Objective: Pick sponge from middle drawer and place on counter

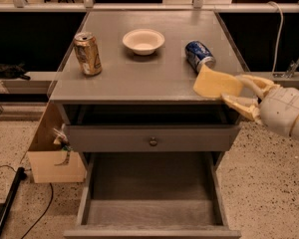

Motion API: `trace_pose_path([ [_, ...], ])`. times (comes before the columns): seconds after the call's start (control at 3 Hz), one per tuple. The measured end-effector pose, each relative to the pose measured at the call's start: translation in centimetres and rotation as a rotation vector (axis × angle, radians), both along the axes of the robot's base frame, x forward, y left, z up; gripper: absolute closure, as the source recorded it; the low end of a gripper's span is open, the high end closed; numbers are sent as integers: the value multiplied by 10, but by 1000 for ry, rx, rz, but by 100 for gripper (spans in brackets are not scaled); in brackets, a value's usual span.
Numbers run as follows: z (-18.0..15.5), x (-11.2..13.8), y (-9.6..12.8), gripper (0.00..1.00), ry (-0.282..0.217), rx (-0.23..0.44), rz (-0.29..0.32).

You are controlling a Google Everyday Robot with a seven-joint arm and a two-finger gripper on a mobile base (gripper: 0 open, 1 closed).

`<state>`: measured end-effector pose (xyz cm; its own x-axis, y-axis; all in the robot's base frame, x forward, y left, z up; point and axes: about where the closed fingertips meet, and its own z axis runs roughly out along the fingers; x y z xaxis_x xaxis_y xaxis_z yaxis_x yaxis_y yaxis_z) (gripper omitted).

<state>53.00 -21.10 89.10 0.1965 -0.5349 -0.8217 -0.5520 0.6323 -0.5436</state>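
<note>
Gripper (232,89) enters from the 3 to 4 o'clock side of the scene, its white wrist off the cabinet's right flank. Its two pale fingers (241,105) are closed to a narrow gap on one end of the sponge (214,82), so the claw has the sponge pinched and nothing else. The sponge is held by its end, probably so that most of its flat body projects ahead of the fingers and can be laid down without the claw meeting the top. It sits tilted, with its free end toward 10 o'clock, over the counter (139,78) at that surface's 4 o'clock corner, close to the front edge. Whether its lower edge touches the top cannot be told. Middle drawer (149,208) stands pulled out below at 6 o'clock with its grey floor bare, which fits the sponge being out of it; the pick looks done and the placing is the step in hand. The drawer front (114,138) above it is closed, with its knob (153,141) at centre. On the counter, a blue can (199,55) lies on its side at 2 o'clock, just beyond the sponge. This is the nearest obstacle, and being round it may roll if nudged. A white bowl (143,40) sits at 12 o'clock and a gold can (87,54) stands upright at 9 o'clock, both well apart from the sponge. The bare stretch toward the middle front looks the safest landing place. A cardboard box (52,156) rests on the floor at 8 o'clock beside the cabinet.
</note>
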Motion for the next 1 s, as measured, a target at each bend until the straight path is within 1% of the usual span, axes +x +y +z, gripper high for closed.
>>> trace_pose_path([
  [0.33, 48, 31, -4, 100, -31, 26, 42],
  [0.67, 81, 71, 9, 100, -36, 27, 89],
  [1.0, 86, 102, 60, 100, -26, 42, 173],
])
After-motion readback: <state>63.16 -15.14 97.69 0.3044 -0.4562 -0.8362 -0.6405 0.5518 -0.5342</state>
